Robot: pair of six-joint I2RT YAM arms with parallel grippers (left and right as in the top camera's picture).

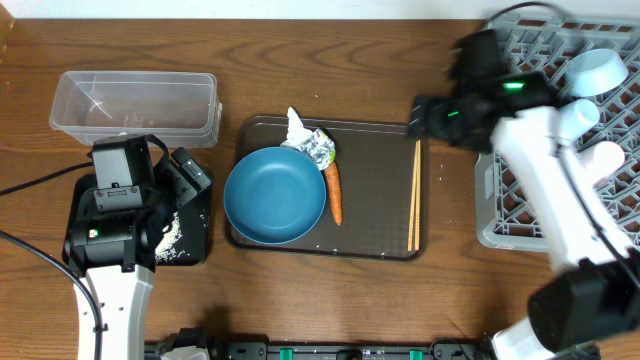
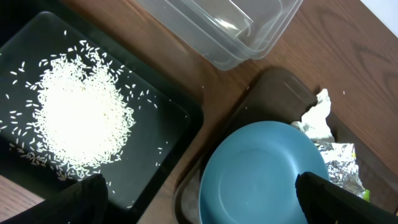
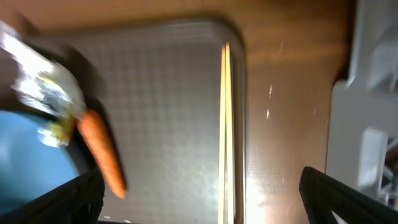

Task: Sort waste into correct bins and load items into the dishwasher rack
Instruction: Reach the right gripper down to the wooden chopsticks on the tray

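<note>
The left gripper [image 2: 199,202] hung wide open and empty between the black tray [image 2: 177,115], heaped with rice [image 2: 78,115], and the bowl [image 2: 261,168]; the tub [image 1: 135,105] lay beyond. The right gripper [image 3: 205,199], likewise wide and empty, hovered over the chopsticks [image 3: 227,124] on the brown tray [image 3: 168,93]. The carrot [image 3: 102,152] and wrapper [image 3: 46,93] lay left, the rack [image 1: 497,225] right.

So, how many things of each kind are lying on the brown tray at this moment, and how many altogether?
Blue bowl: 1
Orange carrot: 1
Crumpled wrapper: 1
Wooden chopsticks: 2
Total on the brown tray: 5
</note>
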